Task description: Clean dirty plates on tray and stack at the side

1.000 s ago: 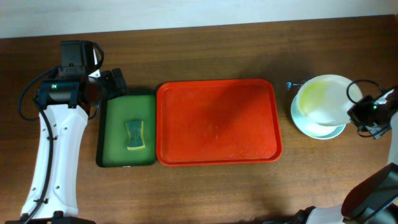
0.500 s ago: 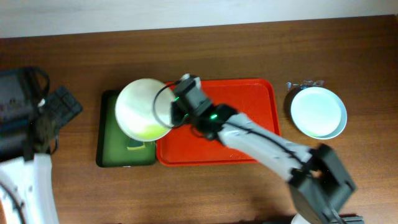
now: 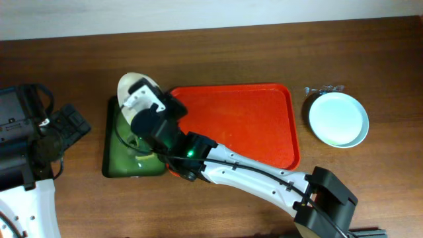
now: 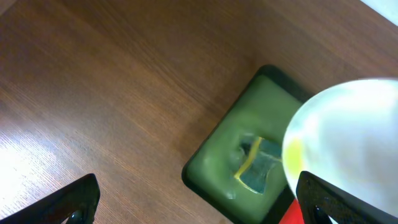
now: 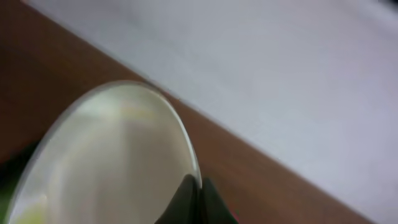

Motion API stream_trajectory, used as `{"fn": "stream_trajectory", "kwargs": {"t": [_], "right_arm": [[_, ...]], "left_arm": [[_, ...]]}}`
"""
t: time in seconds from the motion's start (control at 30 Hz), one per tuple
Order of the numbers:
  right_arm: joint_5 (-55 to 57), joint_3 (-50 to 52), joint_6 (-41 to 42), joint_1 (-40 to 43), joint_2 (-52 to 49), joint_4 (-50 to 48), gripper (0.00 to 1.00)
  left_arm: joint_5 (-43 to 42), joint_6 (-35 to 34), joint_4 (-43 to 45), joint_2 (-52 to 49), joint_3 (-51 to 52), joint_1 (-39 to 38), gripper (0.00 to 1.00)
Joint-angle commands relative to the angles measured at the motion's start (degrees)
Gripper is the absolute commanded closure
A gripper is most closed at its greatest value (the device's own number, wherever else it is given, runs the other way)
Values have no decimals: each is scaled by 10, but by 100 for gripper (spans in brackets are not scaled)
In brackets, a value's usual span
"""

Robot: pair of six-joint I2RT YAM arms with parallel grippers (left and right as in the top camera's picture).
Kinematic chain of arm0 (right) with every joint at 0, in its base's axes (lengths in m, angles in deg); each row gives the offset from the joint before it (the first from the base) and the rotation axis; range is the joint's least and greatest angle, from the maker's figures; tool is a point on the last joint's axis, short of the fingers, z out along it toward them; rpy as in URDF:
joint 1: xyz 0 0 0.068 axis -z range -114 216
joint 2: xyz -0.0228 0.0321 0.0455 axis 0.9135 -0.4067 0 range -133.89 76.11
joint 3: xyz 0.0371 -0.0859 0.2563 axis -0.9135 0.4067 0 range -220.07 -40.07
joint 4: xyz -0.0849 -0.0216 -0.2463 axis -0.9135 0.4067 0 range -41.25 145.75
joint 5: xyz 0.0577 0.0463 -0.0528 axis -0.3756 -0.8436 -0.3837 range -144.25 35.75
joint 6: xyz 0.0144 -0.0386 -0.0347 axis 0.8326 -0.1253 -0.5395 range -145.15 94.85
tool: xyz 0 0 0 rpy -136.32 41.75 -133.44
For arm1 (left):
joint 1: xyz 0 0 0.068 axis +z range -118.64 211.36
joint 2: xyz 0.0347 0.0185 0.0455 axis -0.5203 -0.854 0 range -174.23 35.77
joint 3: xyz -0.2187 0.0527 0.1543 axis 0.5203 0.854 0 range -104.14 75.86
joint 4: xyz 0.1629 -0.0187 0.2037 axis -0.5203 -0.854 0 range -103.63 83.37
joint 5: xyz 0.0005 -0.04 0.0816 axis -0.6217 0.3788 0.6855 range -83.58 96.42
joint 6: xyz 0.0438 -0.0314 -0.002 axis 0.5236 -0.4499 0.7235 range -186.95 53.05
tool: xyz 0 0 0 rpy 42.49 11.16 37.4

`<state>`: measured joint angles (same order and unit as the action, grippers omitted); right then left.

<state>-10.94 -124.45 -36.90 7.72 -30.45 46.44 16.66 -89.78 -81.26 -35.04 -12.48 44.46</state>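
cream plate [image 3: 129, 87] above green tray [image 3: 114, 157] and sponge [image 4: 256, 167]

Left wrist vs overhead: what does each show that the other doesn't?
Left wrist only: a yellow smear on the cream plate. Overhead only: the pale blue-green plates at the table's right, and the right arm carrying the cream plate. Both: that plate held above the green tray, the sponge lying in that tray, the red tray, and the brown table.
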Motion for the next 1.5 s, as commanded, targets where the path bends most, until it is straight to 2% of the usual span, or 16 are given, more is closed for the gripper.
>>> {"fn": "stream_trajectory", "kwargs": {"t": [0.0, 0.1, 0.2, 0.23, 0.27, 0.3, 0.4, 0.5, 0.67, 0.7, 0.77, 0.97, 1.13, 1.17, 1.2, 1.47], "right_arm": [[16, -11, -158, -6, 13, -83, 96], [30, -11, -177, -7, 13, -86, 96], [24, -11, 83, 19, 13, 29, 91], [-35, -11, 217, 49, 13, 127, 79], [-137, -11, 293, 90, 13, 195, 55], [-231, -11, 336, 132, 13, 235, 44], [-509, -10, 410, 252, 3, 303, 35], [-641, -10, 410, 293, -67, 310, 31], [-646, -10, 405, 250, -119, 283, 32], [-634, -10, 405, 249, -119, 292, 47], [-600, -10, 405, 249, -119, 326, 96], [-599, -28, 387, 298, -20, 376, 96], [-596, -28, 371, 382, -4, 506, 96], [-611, -27, 334, 397, -6, 529, 61], [-611, -22, 325, 394, -6, 533, 44], [-509, 21, 325, 276, -121, 319, 43]], "left_arm": [[-4, -7, 0, 4, -1, 2, 1], [-4, -7, 2, 4, -1, 2, 1], [-4, -7, 2, 4, -1, 2, 1], [-4, -7, 2, 4, -1, 2, 1], [-8, -7, 2, 4, -1, 2, 1], [-21, -7, 2, 4, -1, 2, 1], [-24, -7, 4, 4, -1, 2, 1], [-26, -7, 4, 4, -1, 2, 1], [-26, -7, 4, 4, -1, 2, 1], [-26, -7, 4, 4, -1, 2, 1], [-26, -7, 4, 4, -1, 2, 1], [-80, -13, 6, -19, 0, -1, 1], [-154, 108, 41, -158, 0, -93, 1], [-154, 110, 53, -207, 0, -116, 1], [-154, 110, 65, -246, 0, -126, 1], [-148, 110, 84, -312, 0, -126, 1]]}}
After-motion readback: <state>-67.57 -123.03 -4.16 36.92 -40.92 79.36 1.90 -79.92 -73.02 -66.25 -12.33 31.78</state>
